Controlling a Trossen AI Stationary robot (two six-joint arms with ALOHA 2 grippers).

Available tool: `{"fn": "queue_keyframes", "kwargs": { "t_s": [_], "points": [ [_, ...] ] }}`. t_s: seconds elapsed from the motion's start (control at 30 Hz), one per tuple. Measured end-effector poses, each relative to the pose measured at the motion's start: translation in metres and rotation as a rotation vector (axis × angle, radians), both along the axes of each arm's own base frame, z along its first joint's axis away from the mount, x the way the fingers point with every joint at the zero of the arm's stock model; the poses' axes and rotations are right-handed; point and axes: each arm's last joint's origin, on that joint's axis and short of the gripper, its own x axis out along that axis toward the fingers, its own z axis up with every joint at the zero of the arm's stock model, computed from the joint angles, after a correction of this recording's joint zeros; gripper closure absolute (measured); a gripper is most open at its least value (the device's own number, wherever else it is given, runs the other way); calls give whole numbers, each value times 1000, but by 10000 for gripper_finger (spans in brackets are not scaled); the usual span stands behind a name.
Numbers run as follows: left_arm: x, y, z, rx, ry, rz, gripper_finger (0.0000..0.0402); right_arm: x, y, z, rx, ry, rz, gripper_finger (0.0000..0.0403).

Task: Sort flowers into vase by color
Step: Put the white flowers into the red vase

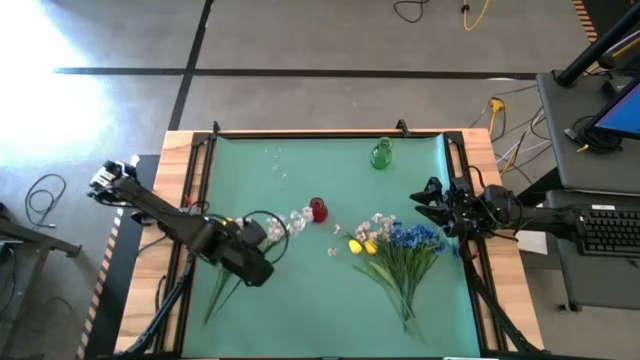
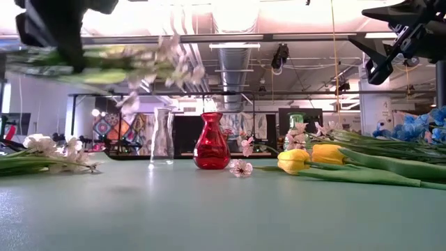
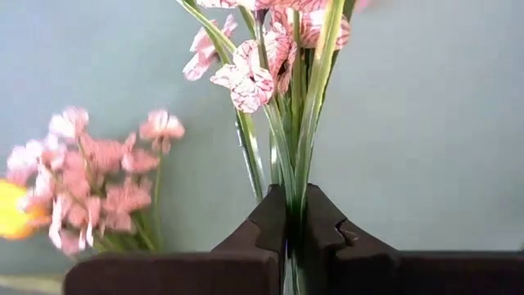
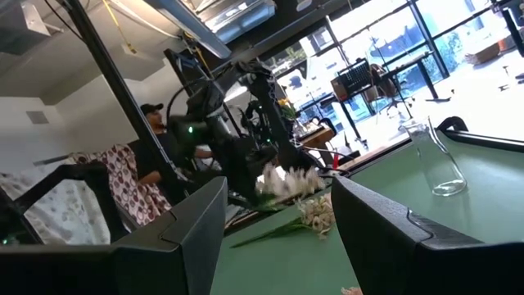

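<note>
The left end effector [image 3: 288, 225] is clamped narrow on the thin green stems of a pinkish-white blossom spray [image 3: 254, 70], holding it off the tabletop [image 1: 300, 300] over the left half of the mat; in the low view the spray [image 2: 150, 59] hangs lifted above the surface. A second pinkish-white spray [image 1: 222, 282] lies flat near the mat's left edge, its stems pointing to the front left corner.

The right end effector [image 1: 425, 200] hovers at the mat's right edge with its fingers partly open and nothing between them.

A red vase [image 1: 318, 209], glossy and bulb-shaped with a narrow neck, stands upright near the middle. A clear glass vase [image 1: 278, 160] stands toward the back left, and a green glass vase [image 1: 380, 154] stands near the back edge, well apart from both. The front centre of the matte green mat is open.

Right of the red vase lies a fanned heap of flowers: yellow tulips [image 1: 364, 245] with smooth closed heads, small blue flowers [image 1: 415, 236] beside the right end effector, and loose pinkish-white blossoms [image 1: 372, 225], their long stems converging toward the front edge. A single blossom [image 2: 241, 167] lies beside the red vase's base.
</note>
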Motion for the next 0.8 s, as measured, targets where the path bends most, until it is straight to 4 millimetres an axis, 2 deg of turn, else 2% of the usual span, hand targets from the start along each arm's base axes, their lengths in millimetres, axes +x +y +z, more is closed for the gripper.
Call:
{"fn": "queue_keyframes", "kwargs": {
  "t_s": [0.17, 0.3, 0.43, 0.53, 0.67, 0.8],
  "points": [
    [0, 6, 28, 134, -275, -62, 401, 0, 0, 0, -1, 1, 0, 190],
    [11, 7, 53, 329, -526, -160, 401, 0, 0, 0, -2, 1, -1, 190],
    [26, 11, 68, 536, -679, -253, 401, 0, 0, 0, -3, 1, -2, 190],
    [39, 22, 74, 647, -740, -254, 401, 0, 0, -1, -3, 8, -2, 190],
    [52, 41, 71, 758, -776, -218, 401, 1, 0, -3, 0, 29, -3, 190],
    [59, 62, 65, 804, -954, -223, 401, 1, 0, -3, 0, 30, -3, 190]
  ]
}}
